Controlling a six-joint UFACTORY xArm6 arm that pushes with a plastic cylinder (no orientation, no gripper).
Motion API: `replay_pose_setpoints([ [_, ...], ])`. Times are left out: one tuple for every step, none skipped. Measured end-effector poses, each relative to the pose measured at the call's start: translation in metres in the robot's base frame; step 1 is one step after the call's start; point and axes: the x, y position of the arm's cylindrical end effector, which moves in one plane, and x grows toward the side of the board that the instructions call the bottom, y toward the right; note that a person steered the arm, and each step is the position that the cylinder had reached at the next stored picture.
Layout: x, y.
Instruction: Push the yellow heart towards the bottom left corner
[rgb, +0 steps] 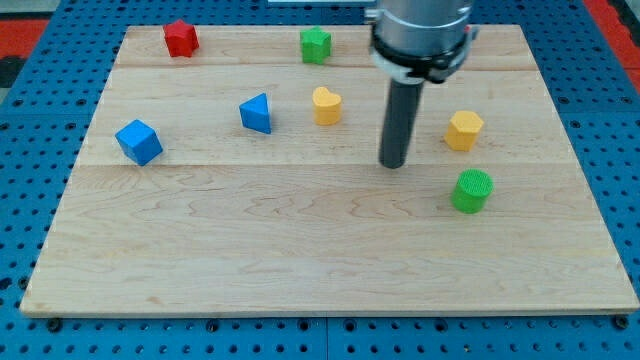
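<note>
My tip (393, 164) sits on the table (300, 260), right of the yellow heart (326, 104) and clear of it; no gripper here, just a bare rod. The heart lies upper-middle, beside the blue triangle (256, 113). It looks light, rigid and likely to slide easily, so press its upper-right flank, or it may spin off

I count eight blocks in all on the desk (300, 260). Two are yellow: the yellow heart (326, 105) and a yellow hexagon (463, 131). Two are blue: a blue cube (138, 141) and a blue triangle (257, 113). Two are green: a green star (315, 45) and a green cylinder (472, 191). Two are red: a red star (181, 38) and a red block mostly hidden behind my arm. I have one rod, with my tip (393, 163).
</note>
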Motion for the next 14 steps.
replay_pose_setpoints([
  [0.000, -0.014],
  [-0.003, -0.014],
  [-0.011, -0.014],
  [-0.017, -0.014],
  [-0.018, -0.014],
  [-0.021, -0.014],
  [-0.029, -0.014],
  [-0.057, 0.013],
  [-0.093, 0.026],
  [-0.106, -0.042],
  [-0.103, -0.109],
  [-0.070, -0.133],
  [-0.075, -0.105],
  [-0.063, -0.094],
])
